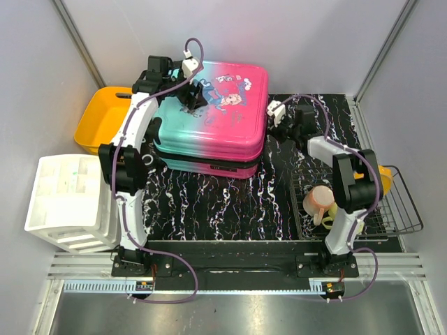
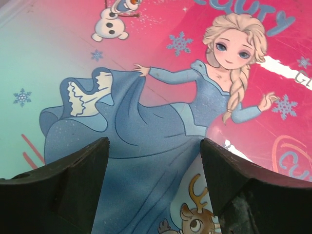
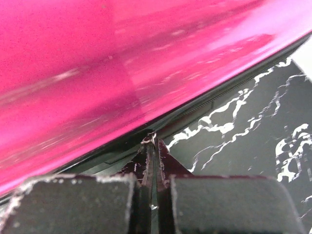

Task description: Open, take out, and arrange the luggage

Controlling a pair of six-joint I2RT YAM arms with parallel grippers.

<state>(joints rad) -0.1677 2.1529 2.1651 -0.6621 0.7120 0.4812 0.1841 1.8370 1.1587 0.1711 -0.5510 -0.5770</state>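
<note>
Luggage lies flat, print up, pink end rightward.

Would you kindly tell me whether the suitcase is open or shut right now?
Shut. The suitcase lies flat with its printed side up. Its two halves are stacked together along the seam, and none of the interior shows.

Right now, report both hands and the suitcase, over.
Left hand open, hovering over lid of teal-to-pink hard-shell suitcase. Right hand shut, tips at zipper seam on pink side. Suitcase closed, flat on black marbled mat. Orange plastic bin beside its teal end.
</note>
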